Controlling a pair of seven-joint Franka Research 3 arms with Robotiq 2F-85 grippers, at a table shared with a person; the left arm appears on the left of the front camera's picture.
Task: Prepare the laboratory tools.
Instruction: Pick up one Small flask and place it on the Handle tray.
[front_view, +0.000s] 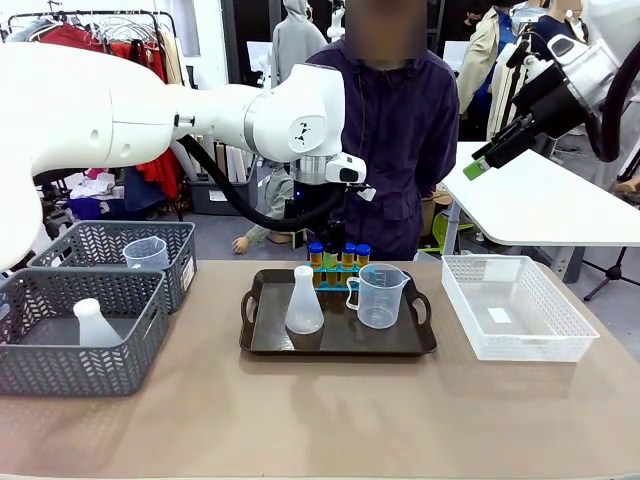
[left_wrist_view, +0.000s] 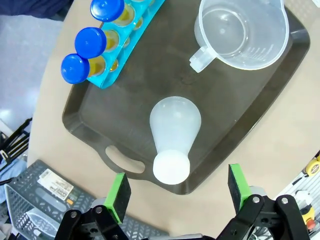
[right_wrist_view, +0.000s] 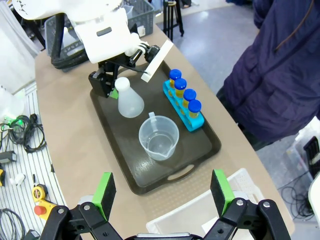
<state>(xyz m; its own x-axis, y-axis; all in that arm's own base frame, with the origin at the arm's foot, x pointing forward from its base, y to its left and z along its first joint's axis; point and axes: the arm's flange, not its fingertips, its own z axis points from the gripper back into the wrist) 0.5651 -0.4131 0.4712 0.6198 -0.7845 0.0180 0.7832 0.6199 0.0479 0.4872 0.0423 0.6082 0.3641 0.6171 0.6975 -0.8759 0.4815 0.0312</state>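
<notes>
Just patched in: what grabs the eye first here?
The dark tray mid-table holds a conical flask, a measuring beaker and blue-capped test tubes in a rack at its far edge. The left gripper hangs open above the flask.

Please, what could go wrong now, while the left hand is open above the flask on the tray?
1. The conical flask stands upright with a narrow top; if the open left hand comes down off-centre, a finger could tip it.
2. The measuring beaker stands close beside the flask on the dark tray, so a falling flask may knock it.
3. The test tubes in their blue rack stand just behind; a sweeping arm could topple them.
</notes>
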